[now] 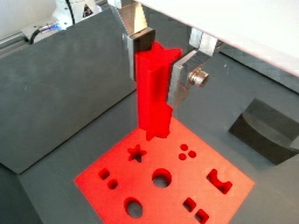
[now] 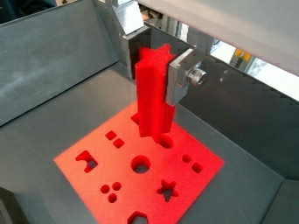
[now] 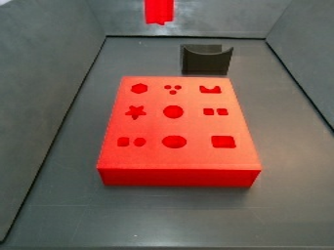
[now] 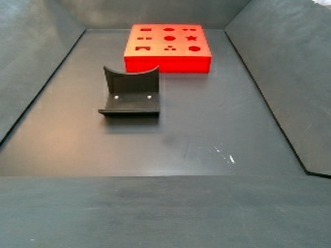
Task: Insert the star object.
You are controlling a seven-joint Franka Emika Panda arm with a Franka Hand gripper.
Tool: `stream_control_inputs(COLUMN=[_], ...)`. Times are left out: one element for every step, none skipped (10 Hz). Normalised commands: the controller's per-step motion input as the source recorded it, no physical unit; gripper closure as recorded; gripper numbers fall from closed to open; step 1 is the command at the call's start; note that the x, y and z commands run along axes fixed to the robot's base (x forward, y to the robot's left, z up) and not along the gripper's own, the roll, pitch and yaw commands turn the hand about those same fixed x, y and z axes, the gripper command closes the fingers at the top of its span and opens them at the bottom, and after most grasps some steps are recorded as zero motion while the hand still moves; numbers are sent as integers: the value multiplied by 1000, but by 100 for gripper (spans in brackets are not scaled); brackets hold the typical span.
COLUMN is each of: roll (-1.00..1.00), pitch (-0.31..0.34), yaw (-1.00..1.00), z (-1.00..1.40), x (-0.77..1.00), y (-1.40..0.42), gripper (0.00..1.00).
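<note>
The dark grey tabletop [image 3: 53,146] carried the flat red block [image 3: 177,132] with its shaped holes, a star hole [image 1: 135,154] among them, and in a side view the block lay at the far end [image 4: 168,46]. The dark grey curved holder [image 4: 131,92] stood just in front of the block in that view, and just behind it in a side view [image 3: 205,59]. The gripper [image 1: 158,61] hung above the block, and in both wrist views its silver fingers [image 1: 187,77] were clamped on the upper part of the star object [image 1: 155,87], one plate on each side. The star object [image 2: 155,92] hung upright from between the fingers [image 2: 180,79], its lower end over the block's top face; it did not touch the block. In a side view only its lower end showed at the upper edge [image 3: 158,10], clear of the block.
</note>
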Motion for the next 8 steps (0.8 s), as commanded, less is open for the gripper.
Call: stream_control_inputs(roll=[0,31,224,323,317,291,167,71], pitch=[0,-130,-117,-76,-94,-120,-179,-129], yaw=[-83,-111,-3,14,109,137,0,-140], z=[-183,-600,-731,-714,-731,-749,-820,-703], x=[54,-80,-183,-291,-343,-306,-166,0], y=[0,17,0,-143,-209,-243,-157,0], gripper=[100,100,100,100,100,100,100,100])
